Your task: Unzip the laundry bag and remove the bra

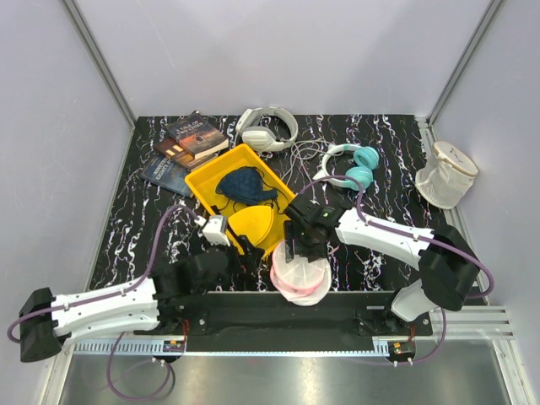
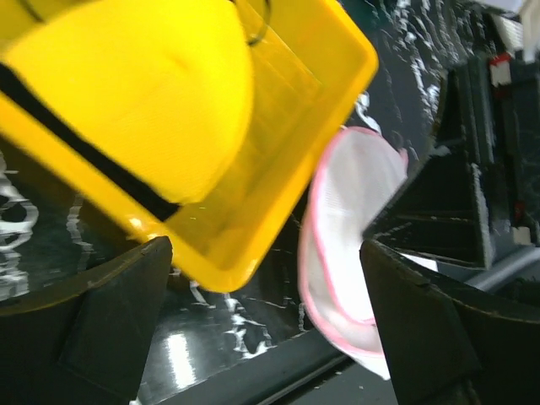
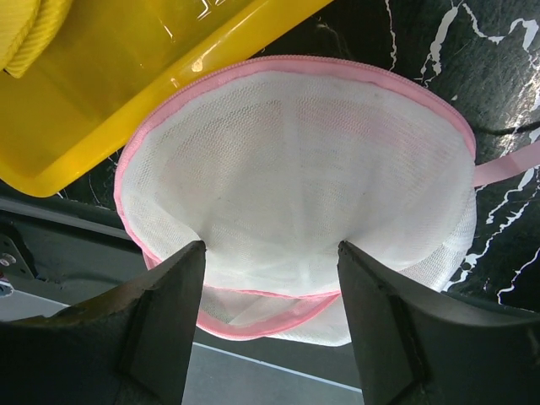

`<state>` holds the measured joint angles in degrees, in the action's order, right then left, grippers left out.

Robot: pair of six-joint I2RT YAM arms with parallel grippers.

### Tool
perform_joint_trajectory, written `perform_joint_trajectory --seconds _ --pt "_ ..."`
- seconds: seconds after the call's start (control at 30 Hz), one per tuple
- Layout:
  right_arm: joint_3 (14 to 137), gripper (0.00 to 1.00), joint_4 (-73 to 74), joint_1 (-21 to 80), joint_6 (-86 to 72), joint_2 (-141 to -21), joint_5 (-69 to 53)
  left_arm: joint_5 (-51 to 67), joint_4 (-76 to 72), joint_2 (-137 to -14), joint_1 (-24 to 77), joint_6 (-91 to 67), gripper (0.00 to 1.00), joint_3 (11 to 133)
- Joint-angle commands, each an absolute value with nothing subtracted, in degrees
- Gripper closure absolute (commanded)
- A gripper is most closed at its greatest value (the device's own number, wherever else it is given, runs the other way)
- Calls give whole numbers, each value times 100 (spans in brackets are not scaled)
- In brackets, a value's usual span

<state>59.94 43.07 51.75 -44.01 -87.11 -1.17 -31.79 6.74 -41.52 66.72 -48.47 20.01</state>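
Pinches the laundry bag [image 3: 295, 169] with the right gripper [image 3: 272, 253], fingers [image 3: 160, 329] closed partway, white mesh bunched between them and touching both inner faces, pink zippered rim curving round the far side. Holds the left gripper [image 2: 263, 249] wide open and empty above the near corner of the yellow tray [image 2: 337, 76], beside the bag. Shows the bra [image 1: 245, 184], dark navy, lying in the tray's far half next to a yellow bra [image 1: 253, 224], and the bag low on the black marbled table [image 1: 126, 219], just beside the tray's near corner.
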Motion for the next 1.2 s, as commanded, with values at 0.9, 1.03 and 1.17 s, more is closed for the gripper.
perform_joint_trajectory --seconds 0.9,1.03,1.17 --pt "6311 9 4553 4389 -3667 -7726 298 -879 2539 -4368 1461 -2743 1 4297" --pt "6232 0 4500 3336 -3183 -7139 510 -537 2794 -4412 950 -2488 1 4500" --pt "6144 0 4386 2068 -2734 -6584 159 -141 3093 -4412 309 -2102 1 4710"
